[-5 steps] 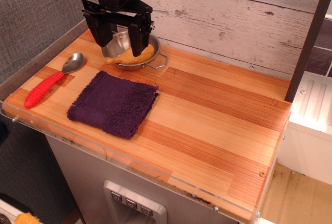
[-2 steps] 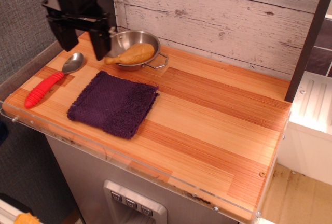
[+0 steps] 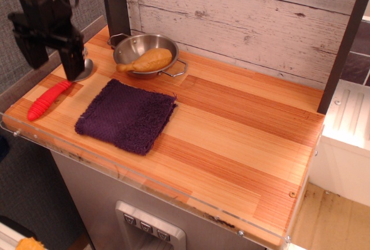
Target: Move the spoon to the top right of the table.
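The spoon [image 3: 53,92] lies on the counter [image 3: 243,128] at its left side, next to the purple cloth [image 3: 126,116]. The black gripper [image 3: 52,58] hangs over the spoon's shiny end, its jaws apart. A toy drumstick [image 3: 145,61] sits in the pan [image 3: 136,46].

no readable txt, no labels, brands, nos. or signs on any surface except three small icon labels on the counter's front panel
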`<state>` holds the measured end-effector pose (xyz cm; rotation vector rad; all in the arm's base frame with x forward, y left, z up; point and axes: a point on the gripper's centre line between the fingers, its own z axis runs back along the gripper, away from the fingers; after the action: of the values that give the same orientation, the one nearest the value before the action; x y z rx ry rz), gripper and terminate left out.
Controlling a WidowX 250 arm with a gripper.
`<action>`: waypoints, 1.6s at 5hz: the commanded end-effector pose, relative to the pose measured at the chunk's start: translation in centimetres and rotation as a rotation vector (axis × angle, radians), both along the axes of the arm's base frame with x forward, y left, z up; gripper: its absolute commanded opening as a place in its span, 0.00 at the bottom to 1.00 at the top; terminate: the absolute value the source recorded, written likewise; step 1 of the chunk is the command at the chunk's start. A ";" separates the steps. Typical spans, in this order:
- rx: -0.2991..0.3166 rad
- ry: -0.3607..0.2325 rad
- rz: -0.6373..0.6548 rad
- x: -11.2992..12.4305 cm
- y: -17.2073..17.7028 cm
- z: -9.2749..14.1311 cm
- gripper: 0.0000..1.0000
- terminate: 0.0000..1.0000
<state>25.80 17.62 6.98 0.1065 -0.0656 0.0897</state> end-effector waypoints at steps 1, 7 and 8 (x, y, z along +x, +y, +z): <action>0.025 0.016 0.113 -0.7 1.6 -2.0 1.00 0.00; 0.020 0.009 0.123 -1.1 2.7 -6.1 1.00 0.00; 0.019 -0.005 0.119 -1.2 2.7 -5.8 0.00 0.00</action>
<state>24.97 20.13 0.71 0.1243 -0.0597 0.1973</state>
